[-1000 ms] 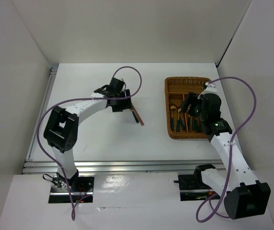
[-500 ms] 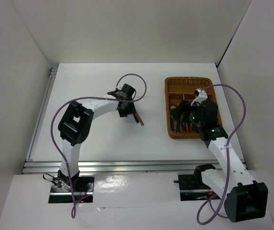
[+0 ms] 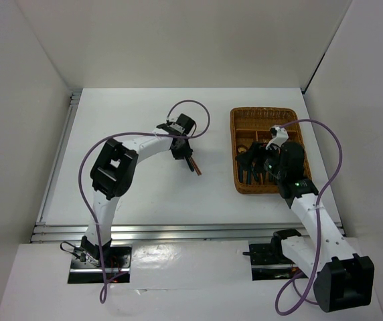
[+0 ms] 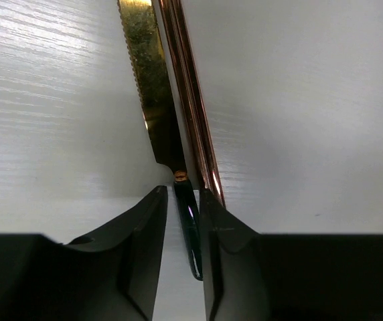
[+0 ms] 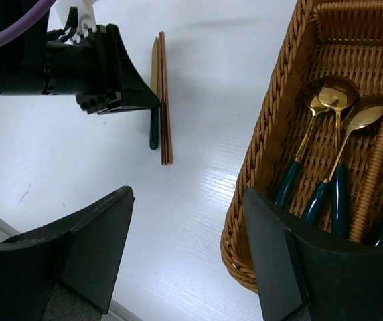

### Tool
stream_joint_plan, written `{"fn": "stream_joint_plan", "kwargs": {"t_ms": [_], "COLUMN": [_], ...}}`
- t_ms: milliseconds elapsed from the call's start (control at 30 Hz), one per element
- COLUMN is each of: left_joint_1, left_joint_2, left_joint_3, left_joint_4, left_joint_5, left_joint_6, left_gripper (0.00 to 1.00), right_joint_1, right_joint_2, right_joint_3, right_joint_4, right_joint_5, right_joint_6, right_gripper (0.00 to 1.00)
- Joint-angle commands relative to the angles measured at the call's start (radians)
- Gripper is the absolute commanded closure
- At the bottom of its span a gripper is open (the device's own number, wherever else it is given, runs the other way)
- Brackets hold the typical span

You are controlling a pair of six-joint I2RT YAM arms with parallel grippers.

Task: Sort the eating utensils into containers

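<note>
Gold spoons (image 5: 339, 100) in the tray (image 5: 265, 140) beside the spread right jaws; knife (image 4: 148, 73) and chopsticks (image 4: 190, 100) not yet, knife between left jaws, grip unclear.

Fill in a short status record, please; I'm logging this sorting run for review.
left fingers: either side of the knife's green handle, gap on one side
knife: flat on the table, chopsticks alongside
right fingers: apart, holding nothing, at the tray's wall
tray: three spoons side by side in one compartment
</note>
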Motion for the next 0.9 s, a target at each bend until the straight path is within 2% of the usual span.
{"fn": "stream_joint_plan", "kwargs": {"t_ms": [0,200,267,367,467,567,667,800,867], "left_joint_1": [-0.002,-0.002,-0.002,-0.002,-0.002,-0.002,-0.002,-0.002,-0.002], "left_joint_2": [0.035,0.025,0.025,0.025,0.072,0.109,0.118,0.118,0.137], "left_joint_3": [0.017,-0.033,-0.033,-0.033,0.057,0.117,0.115,0.072,0.072], "left_joint_4": [-0.076,-0.079,-0.079,-0.094,-0.134,-0.227,-0.253,-0.241,-0.241], "left_joint_5": [-0.026,-0.046,-0.055,-0.055,-0.072,-0.102,-0.113,-0.084,-0.084], "left_joint_6": [-0.014,-0.004,-0.004,0.03,0.09,0.114,0.115,0.124,0.124], "left_gripper": [0.62,0.83,0.84,0.84,0.69,0.64,0.64,0.71,0.78], "right_joint_1": [0.003,0.003,0.003,0.003,0.012,0.012,0.022,0.022,0.022], "right_joint_2": [-0.023,-0.014,0.006,0.04,0.056,0.056,0.046,0.046,0.046], "right_joint_3": [-0.013,-0.022,-0.022,-0.013,-0.004,-0.004,0.005,0.005,0.005], "right_joint_4": [0.066,0.086,0.095,0.107,0.107,0.118,0.127,0.127,0.127], "right_joint_5": [-0.014,-0.024,-0.037,-0.064,-0.073,-0.064,-0.055,-0.046,-0.046], "right_joint_6": [0.001,0.019,0.019,0.019,0.019,0.01,0.01,0.001,0.001], "right_gripper": [0.26,0.26,0.26,0.26,0.26,0.26,0.26,0.25,0.25]}}
